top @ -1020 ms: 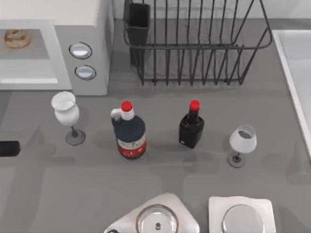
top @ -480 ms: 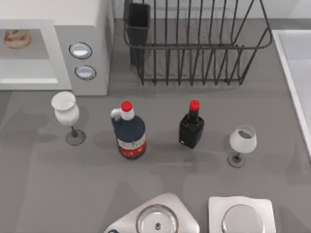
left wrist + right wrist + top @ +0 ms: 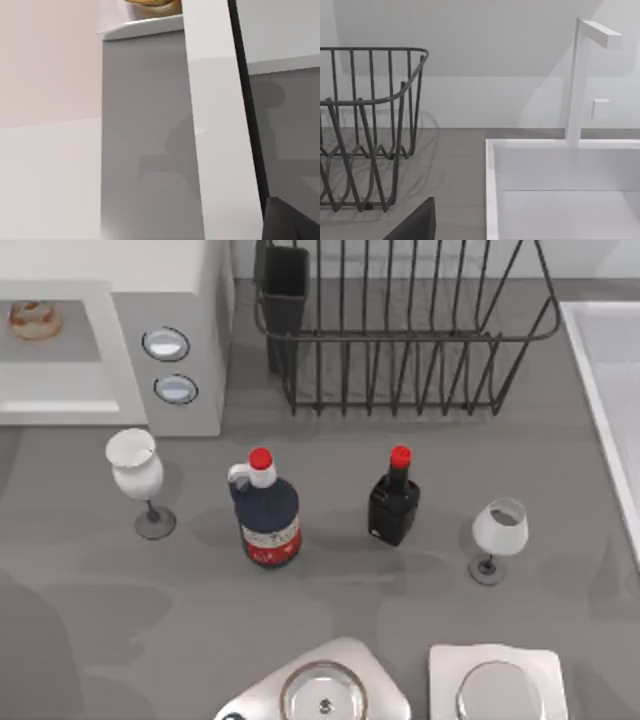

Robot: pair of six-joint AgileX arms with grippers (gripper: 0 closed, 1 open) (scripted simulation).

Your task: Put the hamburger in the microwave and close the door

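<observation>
The hamburger (image 3: 35,318) lies inside the open cavity of the white microwave (image 3: 190,300) at the table's back left. The microwave's grey panel carries two round buttons (image 3: 166,343). In the left wrist view the hamburger (image 3: 152,5) peeks over a white ledge, and a white-framed panel with a dark edge, the door (image 3: 220,125), runs across close to the camera. A dark part of my left gripper (image 3: 295,220) sits beside that panel. A dark part of my right gripper (image 3: 415,225) shows near the dish rack, holding nothing that I can see.
A black wire dish rack (image 3: 400,330) stands at the back middle and a white sink (image 3: 560,190) at the right. Two wine glasses (image 3: 135,475) (image 3: 497,535), a round bottle (image 3: 268,510) and a dark bottle (image 3: 394,498) stand mid-table. Plates (image 3: 325,685) lie at the front.
The dark tip of my left gripper at the top view's left edge has slid out of that picture. Shadows at the front left have grown. The hamburger has stayed put.
</observation>
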